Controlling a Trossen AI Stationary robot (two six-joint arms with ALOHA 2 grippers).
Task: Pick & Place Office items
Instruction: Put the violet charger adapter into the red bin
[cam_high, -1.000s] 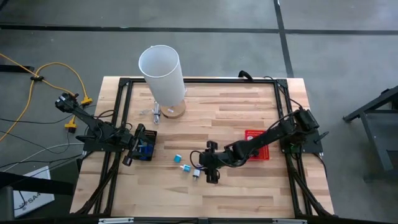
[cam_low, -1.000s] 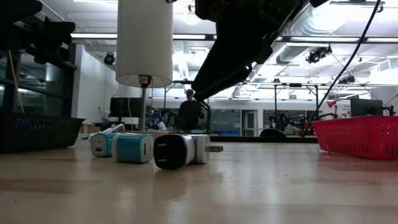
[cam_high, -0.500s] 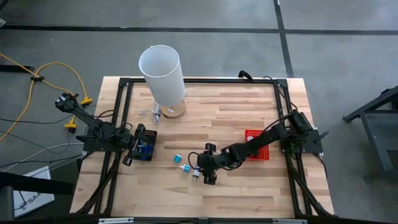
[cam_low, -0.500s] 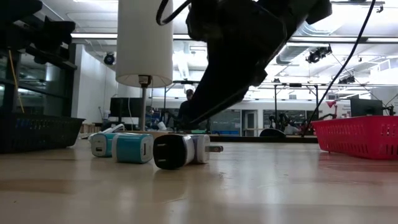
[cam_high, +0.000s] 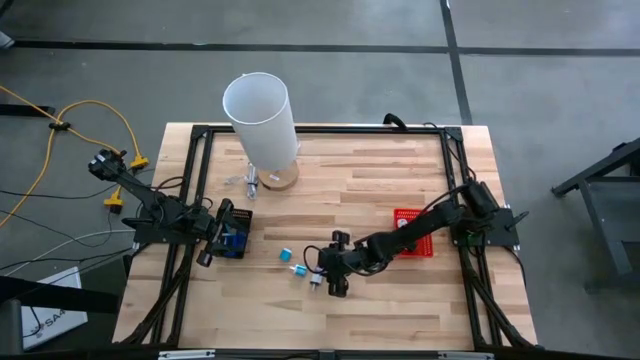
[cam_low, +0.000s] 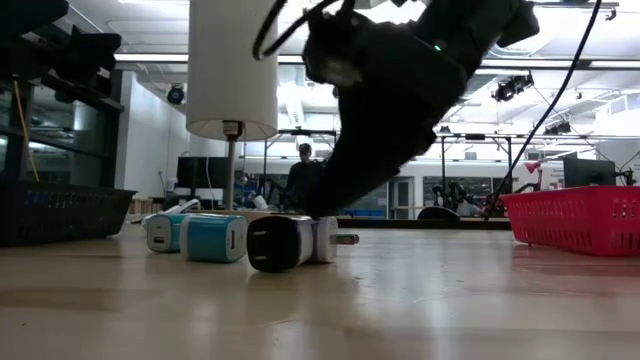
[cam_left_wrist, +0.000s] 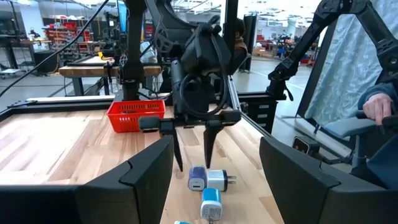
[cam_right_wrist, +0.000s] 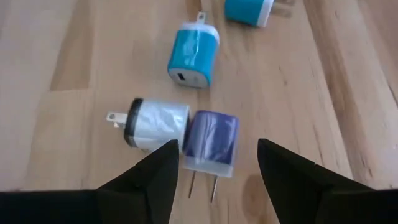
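Several small plug chargers lie on their sides on the wooden table. A dark blue charger lies next to a white one with a black end. Two teal ones lie beyond them. My right gripper is open, slanting down just over the blue and white pair. One finger stands on either side of the blue charger, and I see no touch. My left gripper waits open at the table's left edge, pointing level, with nothing between its fingers.
A red mesh basket stands at the right under my right arm. A tall white cylinder on a stand is at the far left. A dark basket sits by my left gripper. A person's hand shows beyond the table.
My right gripper has come down toward the blue and white chargers, staying open. The chargers have not moved.
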